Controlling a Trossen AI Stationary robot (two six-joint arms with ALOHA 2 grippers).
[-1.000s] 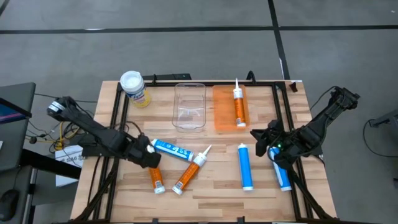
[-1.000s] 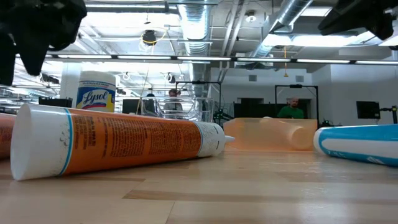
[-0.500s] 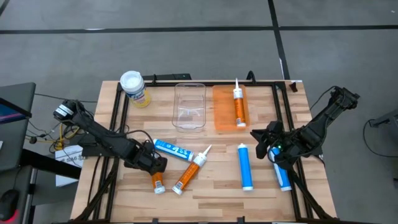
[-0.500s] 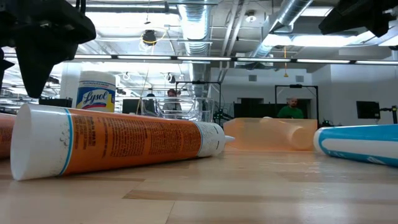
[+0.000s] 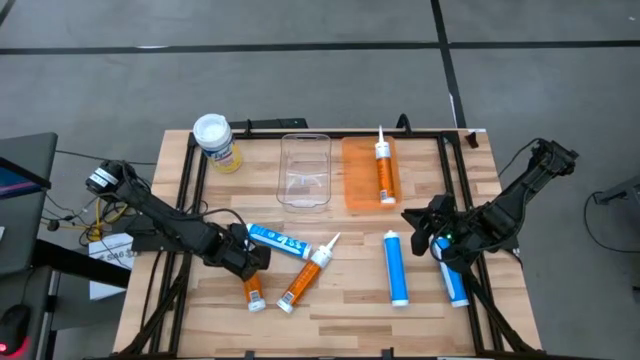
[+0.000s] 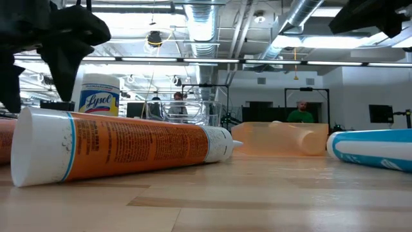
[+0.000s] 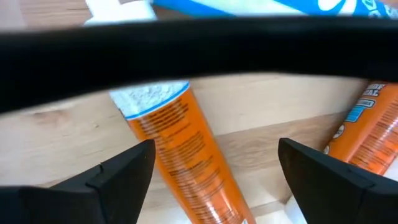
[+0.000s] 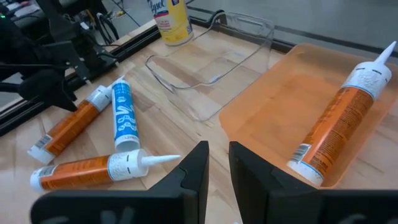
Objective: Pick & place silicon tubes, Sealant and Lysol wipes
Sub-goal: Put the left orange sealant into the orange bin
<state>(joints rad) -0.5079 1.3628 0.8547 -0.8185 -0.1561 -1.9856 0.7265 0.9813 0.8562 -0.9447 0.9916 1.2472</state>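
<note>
- The left gripper (image 5: 247, 262) is low over the front-left part of the wooden worktop (image 5: 350, 285), its jaws spread apart, one on each side of an orange tube (image 7: 180, 155) that lies flat beneath them; nothing is clamped.
- In the high view that same orange tube (image 5: 250, 289) lies just in front of the gripper, with a second orange tube (image 5: 305, 273) beside it, nozzle pointing away from the worktop's front edge.
- A blue tube (image 5: 277, 240) lies just beside the left gripper, on its far side.
- The right gripper (image 5: 424, 232) hangs over the right part of the worktop with its jaws drawn together and empty.
- Near it lie two more blue tubes: one (image 5: 396, 267) between the two arms, another (image 5: 455, 283) partly under the right arm.
- Farther back, an orange tray (image 5: 357, 180) holds one orange tube with a white nozzle (image 5: 384, 172).
- A clear plastic bin (image 5: 305, 169) stands just beside the tray, to its left.
- The Lysol wipes (image 5: 216, 141) stand upright at the back-left corner of the worktop, well apart from both grippers; the white lid is on.
- In the low view the canister's label (image 6: 99, 98) shows behind a lying orange tube (image 6: 119, 145).
- People (image 6: 300, 113) show far off in the room behind.
</note>
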